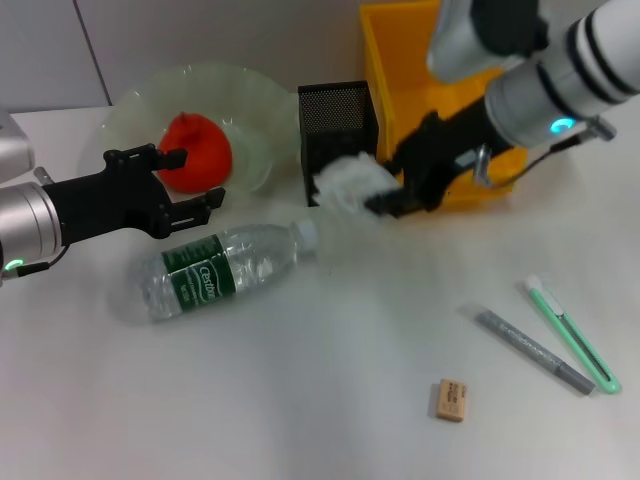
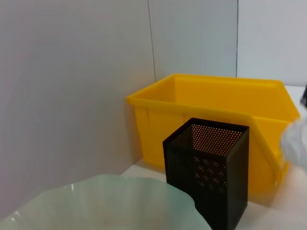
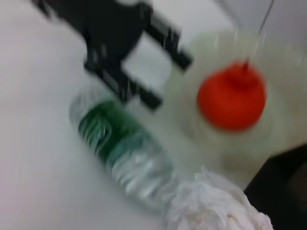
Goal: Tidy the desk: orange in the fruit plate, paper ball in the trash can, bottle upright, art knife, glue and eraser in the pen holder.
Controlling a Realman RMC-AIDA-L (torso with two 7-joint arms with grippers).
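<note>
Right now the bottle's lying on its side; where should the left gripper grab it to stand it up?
Probably the bottle at its green label band, from above, fingers straddling the round body. It lies flat, cap toward the pen holder, base toward the left gripper, which hangs open just above it, near the fruit plate.

Desk items mid-tidy
Orange (image 1: 195,150) sits in fruit plate (image 1: 250,100); bottle (image 1: 215,270) lies sideways; paper ball (image 1: 350,182) hangs before pen holder (image 1: 338,120); eraser (image 1: 451,400) lies near.

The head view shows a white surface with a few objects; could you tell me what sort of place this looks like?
Probably a staged office desk: a white table against a plain wall, holding stationery such as the eraser and a black mesh pen holder, plus a yellow trash can.
</note>
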